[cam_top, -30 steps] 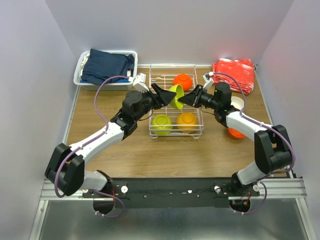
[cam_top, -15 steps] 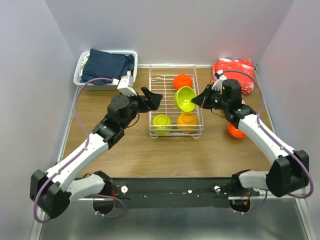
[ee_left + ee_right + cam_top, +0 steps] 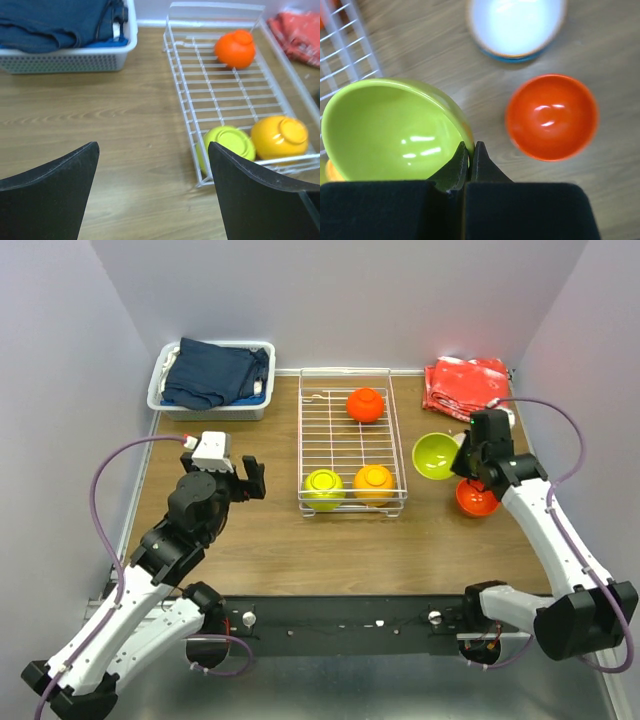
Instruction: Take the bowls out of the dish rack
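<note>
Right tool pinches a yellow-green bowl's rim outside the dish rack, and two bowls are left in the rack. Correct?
No: three bowls sit in the dish rack, as the top external view shows: red-orange bowl, orange bowl, second yellow-green bowl. The right tool does pinch the held yellow-green bowl outside it.

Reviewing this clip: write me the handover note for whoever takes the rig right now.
Left gripper: jaws open, empty, left of the dish rack.
Right gripper: shut on the rim of the held yellow-green bowl, outside the rack on its right.
Done: unloaded red-orange bowl and white-inside bowl sit on the table.
Left: set down the held bowl, then unload the far red-orange bowl, near yellow-green bowl and orange bowl.
</note>
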Controlling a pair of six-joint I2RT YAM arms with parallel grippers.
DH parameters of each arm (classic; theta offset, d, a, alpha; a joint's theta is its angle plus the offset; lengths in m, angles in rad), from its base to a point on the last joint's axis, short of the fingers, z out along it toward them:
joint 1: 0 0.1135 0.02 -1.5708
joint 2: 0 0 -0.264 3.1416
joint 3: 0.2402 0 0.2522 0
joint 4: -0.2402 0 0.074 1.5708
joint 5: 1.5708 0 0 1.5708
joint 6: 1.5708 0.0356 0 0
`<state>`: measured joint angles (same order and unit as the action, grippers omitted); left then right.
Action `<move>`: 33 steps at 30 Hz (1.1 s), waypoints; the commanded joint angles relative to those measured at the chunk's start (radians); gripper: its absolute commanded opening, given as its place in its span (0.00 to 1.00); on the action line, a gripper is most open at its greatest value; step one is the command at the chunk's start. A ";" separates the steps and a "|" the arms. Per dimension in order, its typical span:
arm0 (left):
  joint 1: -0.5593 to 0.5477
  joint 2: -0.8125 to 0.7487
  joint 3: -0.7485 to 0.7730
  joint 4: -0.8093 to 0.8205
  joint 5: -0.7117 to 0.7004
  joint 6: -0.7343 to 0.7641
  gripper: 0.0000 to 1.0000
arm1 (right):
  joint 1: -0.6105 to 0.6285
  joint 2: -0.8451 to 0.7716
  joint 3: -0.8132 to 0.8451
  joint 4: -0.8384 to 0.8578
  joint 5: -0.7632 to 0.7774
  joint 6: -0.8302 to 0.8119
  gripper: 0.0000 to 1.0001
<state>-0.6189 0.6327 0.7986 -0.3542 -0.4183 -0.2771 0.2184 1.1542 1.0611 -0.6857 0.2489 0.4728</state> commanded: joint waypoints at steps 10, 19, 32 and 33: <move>0.002 -0.114 -0.064 -0.054 0.009 0.078 0.99 | -0.468 -0.021 -0.145 -0.037 -0.124 0.132 0.01; -0.004 -0.130 -0.072 -0.051 0.006 0.078 0.99 | -0.548 0.055 -0.194 -0.020 -0.231 0.121 0.01; -0.005 -0.097 -0.072 -0.049 0.007 0.079 0.99 | -0.570 0.058 -0.257 -0.003 -0.209 0.128 0.11; -0.005 -0.094 -0.072 -0.049 0.007 0.078 0.99 | -0.574 0.056 -0.259 -0.005 -0.209 0.127 0.11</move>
<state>-0.6220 0.5240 0.7364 -0.4091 -0.4175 -0.2085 -0.3378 1.2324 0.8303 -0.7170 0.0357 0.5800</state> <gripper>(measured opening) 0.990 0.110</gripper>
